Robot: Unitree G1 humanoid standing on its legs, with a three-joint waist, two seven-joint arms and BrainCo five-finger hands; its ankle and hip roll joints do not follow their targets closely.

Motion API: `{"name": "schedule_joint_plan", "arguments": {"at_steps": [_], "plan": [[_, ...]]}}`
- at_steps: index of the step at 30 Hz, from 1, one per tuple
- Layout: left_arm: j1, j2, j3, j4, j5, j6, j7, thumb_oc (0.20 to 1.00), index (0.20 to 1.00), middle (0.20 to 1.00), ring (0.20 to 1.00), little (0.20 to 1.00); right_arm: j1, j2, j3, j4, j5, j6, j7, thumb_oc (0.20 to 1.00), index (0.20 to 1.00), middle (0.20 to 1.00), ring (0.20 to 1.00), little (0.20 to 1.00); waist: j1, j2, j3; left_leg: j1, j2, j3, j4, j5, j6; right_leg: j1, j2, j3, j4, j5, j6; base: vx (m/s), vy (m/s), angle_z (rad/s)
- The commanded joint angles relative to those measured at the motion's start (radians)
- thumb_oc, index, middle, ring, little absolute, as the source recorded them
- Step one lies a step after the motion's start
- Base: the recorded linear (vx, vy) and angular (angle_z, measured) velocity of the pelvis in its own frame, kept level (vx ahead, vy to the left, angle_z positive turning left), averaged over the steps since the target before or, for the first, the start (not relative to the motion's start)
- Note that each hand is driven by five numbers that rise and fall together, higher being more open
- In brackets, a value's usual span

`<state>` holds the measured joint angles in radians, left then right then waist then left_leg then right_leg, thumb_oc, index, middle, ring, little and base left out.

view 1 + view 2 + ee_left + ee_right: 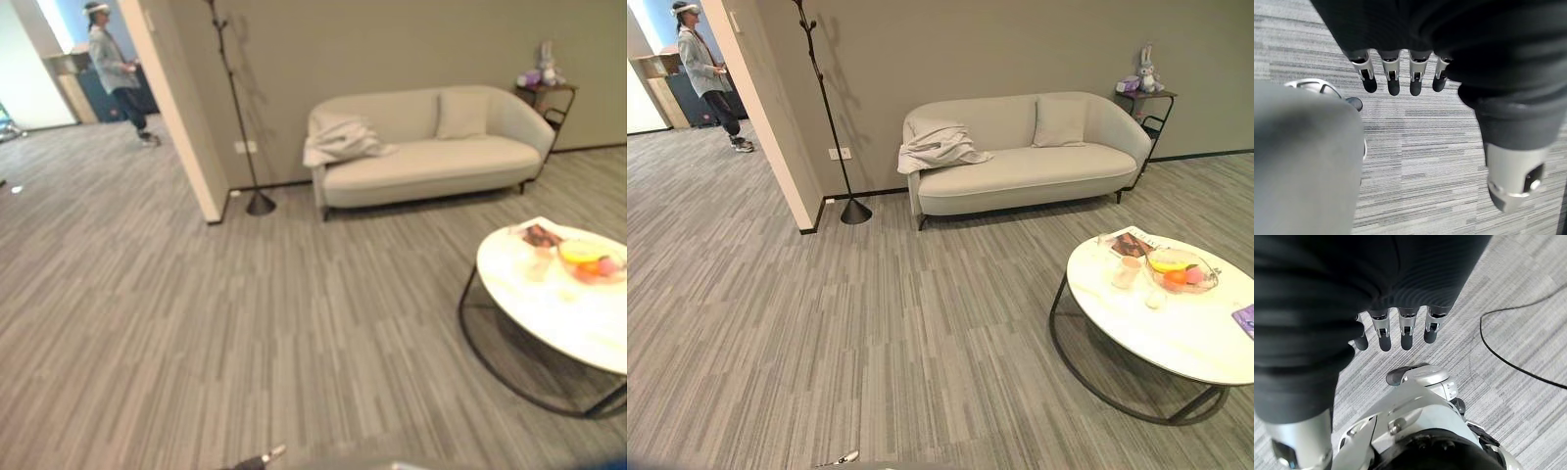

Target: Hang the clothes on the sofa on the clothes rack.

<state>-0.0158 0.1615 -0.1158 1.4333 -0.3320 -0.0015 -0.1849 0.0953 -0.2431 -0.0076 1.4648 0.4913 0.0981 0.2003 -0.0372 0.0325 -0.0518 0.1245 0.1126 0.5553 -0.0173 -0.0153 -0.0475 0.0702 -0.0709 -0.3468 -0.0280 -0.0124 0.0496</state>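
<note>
A pale grey garment [939,145] lies crumpled over the left arm and seat of a cream sofa [1029,166] against the far wall. Left of the sofa stands a thin black clothes rack [828,117] with a round base, bare of clothes. In the left wrist view my left hand [1396,81] hangs over the carpet with fingers straight and nothing in it. In the right wrist view my right hand [1400,330] also hangs with straight fingers and holds nothing. Both hands are far from the sofa.
A round white table [1195,338] on a black wire frame stands at the right, carrying a fruit bowl [1178,271] and a magazine. A small side table [1144,103] with a toy rabbit is right of the sofa. A wall corner [774,127] juts out left; a person [703,69] stands beyond it.
</note>
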Motion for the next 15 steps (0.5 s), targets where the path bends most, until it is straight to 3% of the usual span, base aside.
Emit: {"name": "schedule_joint_plan", "arguments": {"at_steps": [1,6,9,10,11,12,13,14,15], "plan": [[-0.015,-0.043,0.02,0.051,0.048,0.01,-0.003,1.0,1.0,1.0,1.0,1.0,-0.07,0.042,0.058,0.085,-0.017,-0.006,0.012,1.0,1.0,1.0,1.0,1.0,-0.008,-0.045,0.016,-0.01,0.022,-0.101,-0.01,0.02,-0.032,0.041,-0.035,-0.066,-0.055,0.008,0.032,0.0,-0.054,-0.01],[-0.019,-0.023,0.029,0.052,0.036,0.018,0.002,1.0,1.0,1.0,1.0,1.0,-0.067,0.054,0.074,0.072,-0.002,0.001,0.021,1.0,1.0,1.0,1.0,1.0,0.001,-0.052,0.032,-0.024,0.05,-0.115,0.011,0.028,-0.047,0.046,-0.012,-0.062,-0.053,-0.013,0.016,0.02,-0.15,0.02],[-0.027,-0.007,0.066,0.038,-0.05,0.019,0.017,1.0,1.0,1.0,1.0,1.0,-0.073,0.053,0.075,0.062,0.014,-0.001,0.018,1.0,1.0,1.0,1.0,1.0,0.011,-0.061,0.053,-0.075,0.077,-0.137,0.152,-0.016,-0.055,0.05,-0.003,-0.053,-0.033,-0.042,-0.006,0.0,-0.126,-0.01],[-0.031,-0.002,0.079,0.032,-0.075,0.02,0.022,1.0,1.0,1.0,1.0,1.0,-0.077,0.051,0.073,0.057,0.021,-0.004,0.016,1.0,1.0,1.0,1.0,1.0,0.019,-0.066,0.072,-0.12,0.099,-0.155,0.258,-0.023,-0.059,0.056,0.003,-0.047,-0.024,-0.06,-0.021,-0.01,-0.126,-0.15],[-0.032,-0.002,0.079,0.032,-0.076,0.021,0.022,1.0,1.0,1.0,1.0,1.0,-0.078,0.051,0.073,0.057,0.021,-0.004,0.016,1.0,1.0,1.0,1.0,1.0,0.017,-0.064,0.072,-0.127,0.105,-0.159,0.272,-0.029,-0.061,0.055,0.006,-0.048,-0.023,-0.062,-0.023,0.0,-0.171,-0.21],[-0.037,0.006,0.09,0.026,-0.099,0.02,0.032,1.0,1.0,1.0,1.0,1.0,-0.082,0.047,0.072,0.05,0.024,-0.006,0.011,1.0,1.0,1.0,1.0,1.0,0.026,-0.068,0.093,-0.181,0.139,-0.185,0.401,-0.014,-0.068,0.063,0.017,-0.047,-0.019,-0.075,-0.04,0.08,-0.228,-0.28],[-0.037,0.022,0.123,0.016,-0.147,0.017,0.053,1.0,1.0,1.0,1.0,1.0,-0.082,0.041,0.065,0.048,0.029,-0.006,0.006,1.0,1.0,1.0,1.0,1.0,0.055,-0.069,0.134,-0.266,0.158,-0.275,0.597,0.087,-0.088,0.096,0.042,-0.048,-0.022,-0.098,-0.068,0.12,-0.27,-0.29],[-0.041,0.029,0.139,0.02,-0.165,0.016,0.058,1.0,1.0,1.0,1.0,1.0,-0.079,0.035,0.057,0.054,0.029,-0.004,0.004,1.0,1.0,1.0,1.0,1.0,0.062,-0.07,0.152,-0.315,0.154,-0.312,0.637,0.114,-0.093,0.112,0.05,-0.056,-0.028,-0.107,-0.075,0.4,-0.163,-0.32],[-0.02,0.042,0.193,0.031,-0.212,0.024,0.054,1.0,1.0,1.0,1.0,1.0,-0.066,0.028,0.045,0.072,0.024,0.002,0.003,1.0,1.0,1.0,1.0,1.0,0.096,-0.074,0.16,-0.408,0.132,-0.302,0.523,0.108,-0.071,0.147,0.051,-0.041,-0.038,-0.125,-0.06,0.42,-0.011,-0.31]]}}
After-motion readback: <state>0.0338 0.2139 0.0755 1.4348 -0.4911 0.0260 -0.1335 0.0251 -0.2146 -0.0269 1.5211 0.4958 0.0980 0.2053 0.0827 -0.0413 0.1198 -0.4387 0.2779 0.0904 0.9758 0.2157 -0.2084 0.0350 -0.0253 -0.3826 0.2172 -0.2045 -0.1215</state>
